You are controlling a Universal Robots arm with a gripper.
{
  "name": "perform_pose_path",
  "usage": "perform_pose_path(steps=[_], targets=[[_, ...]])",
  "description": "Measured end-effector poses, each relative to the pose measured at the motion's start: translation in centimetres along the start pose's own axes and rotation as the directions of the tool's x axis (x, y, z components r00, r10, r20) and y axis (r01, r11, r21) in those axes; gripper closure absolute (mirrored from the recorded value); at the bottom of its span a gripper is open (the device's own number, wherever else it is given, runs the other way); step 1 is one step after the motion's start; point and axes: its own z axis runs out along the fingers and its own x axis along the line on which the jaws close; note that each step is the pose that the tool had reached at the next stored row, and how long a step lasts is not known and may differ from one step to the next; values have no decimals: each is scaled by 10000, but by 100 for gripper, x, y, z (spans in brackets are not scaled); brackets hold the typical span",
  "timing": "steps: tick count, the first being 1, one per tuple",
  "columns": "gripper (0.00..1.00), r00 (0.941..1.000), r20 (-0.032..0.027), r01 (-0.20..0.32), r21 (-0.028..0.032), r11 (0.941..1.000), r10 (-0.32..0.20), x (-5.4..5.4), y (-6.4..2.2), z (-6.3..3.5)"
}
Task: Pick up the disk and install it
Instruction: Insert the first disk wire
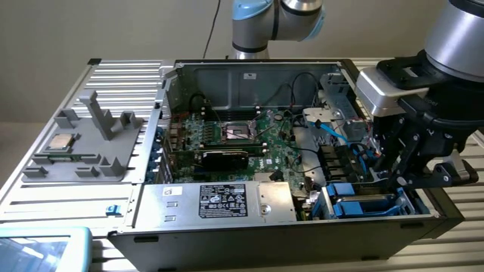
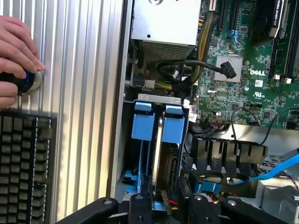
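Gripper [image 1: 400,180] low over bay [image 2: 159,97], exterior view's right. Disk [image 2: 159,161] stands on edge in bay, directly beneath gripper. Jaws: partly open; whether gripping something, cannot tell. Judgement: keep disk square to rails, clear of blue cable [image 2: 280,168].

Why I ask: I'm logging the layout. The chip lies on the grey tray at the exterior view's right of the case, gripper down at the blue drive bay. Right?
One slip: the exterior view shows the chip on the grey tray at its left of the case, not right. The gripper is down at the blue drive bay.
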Motion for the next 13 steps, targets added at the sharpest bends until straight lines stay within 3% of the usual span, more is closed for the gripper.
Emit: perform_pose_path(steps=[5, 8, 11, 13], targets=[[65, 9962, 78, 866, -70, 9962, -865, 0, 0, 62], [65, 9956, 96, 930, -140, 9956, -929, 8, -63, 68], [65, 9955, 99, 943, -141, 9954, -941, 8, -62, 70], [65, 9926, 124, 1214, -141, 9925, -1212, 9, -61, 88]])
